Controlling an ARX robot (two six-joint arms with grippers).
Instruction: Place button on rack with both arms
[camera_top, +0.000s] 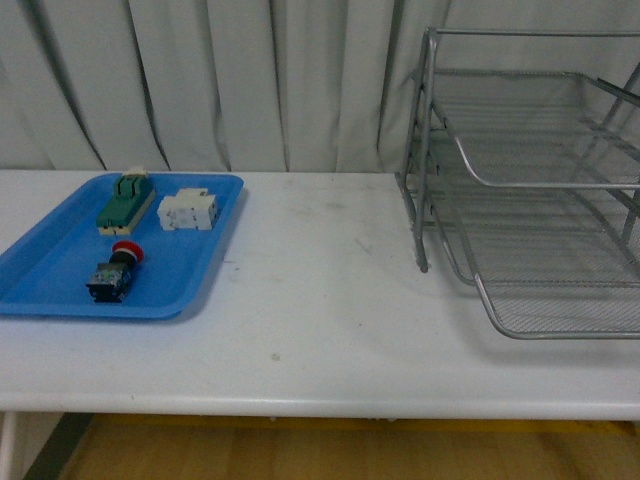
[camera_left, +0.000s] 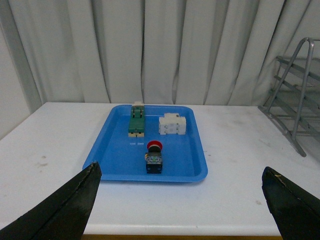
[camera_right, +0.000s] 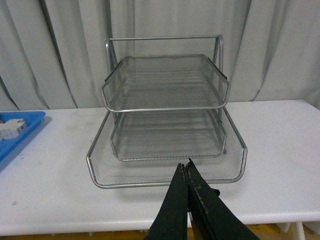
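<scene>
Judging the button (camera_left: 154, 159) small, stiff and light, we would pinch its black body; left fingers (camera_left: 60, 212) spread, right fingers (camera_right: 171, 212) pressed together.

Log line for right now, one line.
button in blue tray, untouched | rack: no button yet | left gripper open, facing tray | right gripper shut, before rack

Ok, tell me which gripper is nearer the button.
Left. The left gripper, open, faces the blue tray with the button straight ahead of it. The right gripper, shut, faces the rack, with only the tray's corner in its view.
</scene>
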